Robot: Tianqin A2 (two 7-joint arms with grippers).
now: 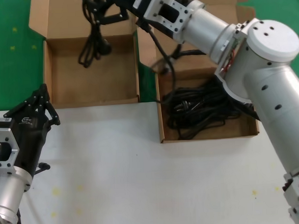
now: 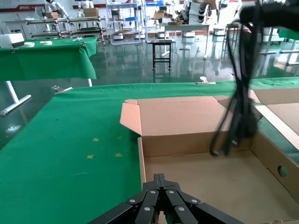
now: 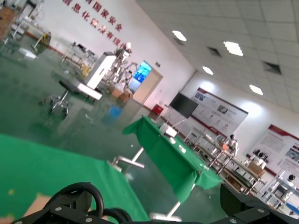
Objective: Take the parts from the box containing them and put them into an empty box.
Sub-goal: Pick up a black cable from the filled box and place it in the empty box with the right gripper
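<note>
Dangling cord bundle (image 1: 94,42) from right gripper (image 1: 102,10), above empty box (image 1: 60,90)

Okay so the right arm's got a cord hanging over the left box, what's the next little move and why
Probably lower and release. The right gripper is open, with a cord bundle dangling from it above the empty box, plugs near its floor; the remaining cords lie in the other box. The left gripper waits beside.

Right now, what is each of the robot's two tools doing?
Left tool: shut, holding nothing, parked near the table edge.
Right tool: open, with a cord bundle hanging over the empty box.
</note>
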